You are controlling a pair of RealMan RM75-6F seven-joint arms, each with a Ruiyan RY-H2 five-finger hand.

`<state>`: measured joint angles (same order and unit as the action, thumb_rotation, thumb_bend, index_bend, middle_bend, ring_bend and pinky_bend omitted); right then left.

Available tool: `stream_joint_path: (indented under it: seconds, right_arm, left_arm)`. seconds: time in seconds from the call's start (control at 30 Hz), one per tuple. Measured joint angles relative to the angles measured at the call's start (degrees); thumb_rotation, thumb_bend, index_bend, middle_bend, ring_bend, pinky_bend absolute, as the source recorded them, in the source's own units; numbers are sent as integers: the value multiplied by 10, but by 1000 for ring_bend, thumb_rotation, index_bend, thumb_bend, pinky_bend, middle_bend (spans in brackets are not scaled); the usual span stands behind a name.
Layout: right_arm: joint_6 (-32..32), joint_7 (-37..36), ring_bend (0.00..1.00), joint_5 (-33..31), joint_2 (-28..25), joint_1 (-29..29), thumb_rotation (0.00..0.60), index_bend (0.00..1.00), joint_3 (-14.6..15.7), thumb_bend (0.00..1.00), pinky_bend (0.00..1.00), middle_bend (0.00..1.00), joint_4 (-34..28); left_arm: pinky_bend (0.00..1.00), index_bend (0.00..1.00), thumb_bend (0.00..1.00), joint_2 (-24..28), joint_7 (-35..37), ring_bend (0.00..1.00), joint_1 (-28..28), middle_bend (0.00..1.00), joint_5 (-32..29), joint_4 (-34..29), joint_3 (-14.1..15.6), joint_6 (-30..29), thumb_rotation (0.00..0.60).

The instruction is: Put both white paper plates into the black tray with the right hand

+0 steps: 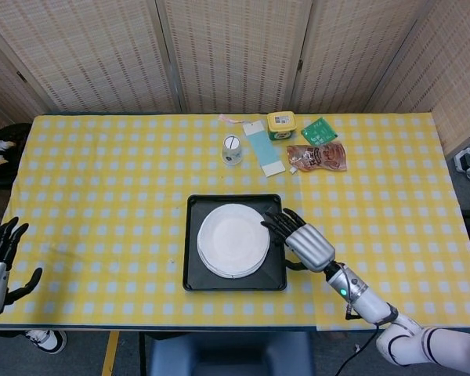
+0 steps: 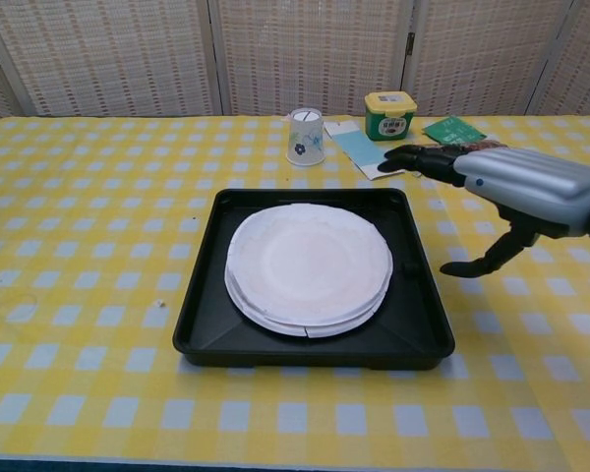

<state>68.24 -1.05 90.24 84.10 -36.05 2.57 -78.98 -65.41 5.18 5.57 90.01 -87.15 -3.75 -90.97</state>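
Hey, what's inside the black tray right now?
Two white paper plates lie stacked in the black tray, the lower one's rim peeking out along the front edge. The rest of the lower plate and the tray floor beneath it are covered. The right hand holds nothing.
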Motion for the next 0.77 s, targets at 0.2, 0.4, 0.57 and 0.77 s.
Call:
stream_joint_path:
  seconds: [0.2,0.4,0.57,0.77]
  right_arm:
    - [115,69,0,-14,-71,95,600,0,8,262,0,0,-53]
    - [218,122,0,-52,-167,208,600,0,25,262,0,0,-129]
    - [252,100,0,-87,-195,270,600,0,31,262,0,0,-142]
    - [231,56,0,-85,-217,285,600,0,29,262,0,0,-138]
  left_arm:
    - [0,0,372,5,-25,0,1,2,-17,-10,3,22,600]
    - [0,0,371,12,-59,0,1,1,-37,-32,2,34,600]
    - [0,0,371,11,-69,0,-4,2,-30,-38,4,25,600]
    - [0,0,371,9,-82,0,-9,1,-12,-45,12,13,600]
